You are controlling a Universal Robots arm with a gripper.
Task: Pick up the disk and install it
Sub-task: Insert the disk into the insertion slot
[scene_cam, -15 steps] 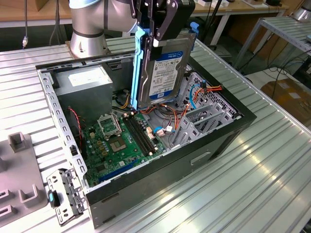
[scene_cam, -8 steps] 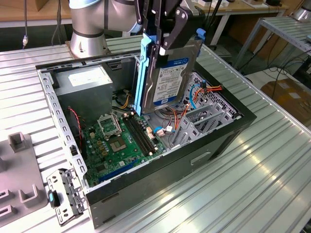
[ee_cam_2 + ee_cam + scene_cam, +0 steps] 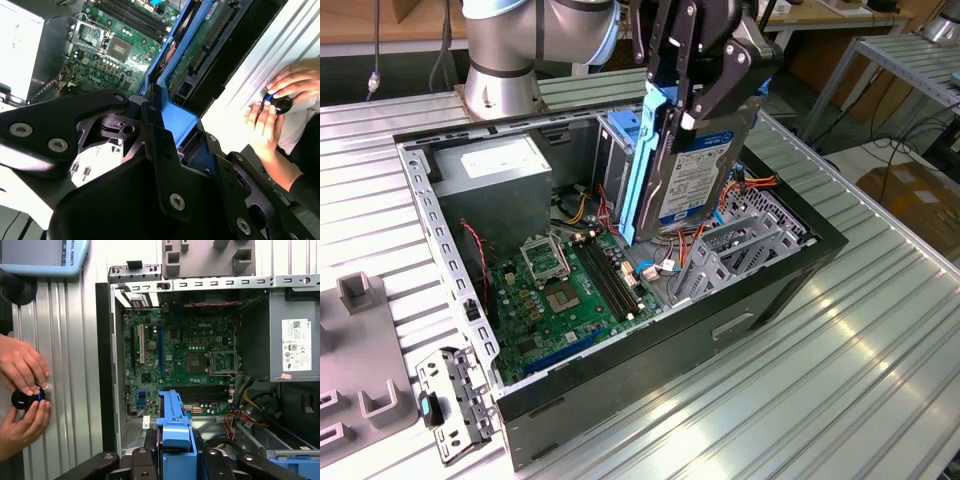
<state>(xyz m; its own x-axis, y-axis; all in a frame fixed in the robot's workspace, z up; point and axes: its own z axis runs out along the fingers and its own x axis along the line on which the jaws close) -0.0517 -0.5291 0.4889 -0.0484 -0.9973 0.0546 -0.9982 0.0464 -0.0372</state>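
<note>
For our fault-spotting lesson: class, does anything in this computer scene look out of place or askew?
The disk, clamped in the gripper, hangs on edge and tilted over the open case, not seated inside it. A loose metal bracket lies on the table outside the case.

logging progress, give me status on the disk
Gripper shut on disk. Held on edge over open case, not seated. Loose cables under it.
</note>
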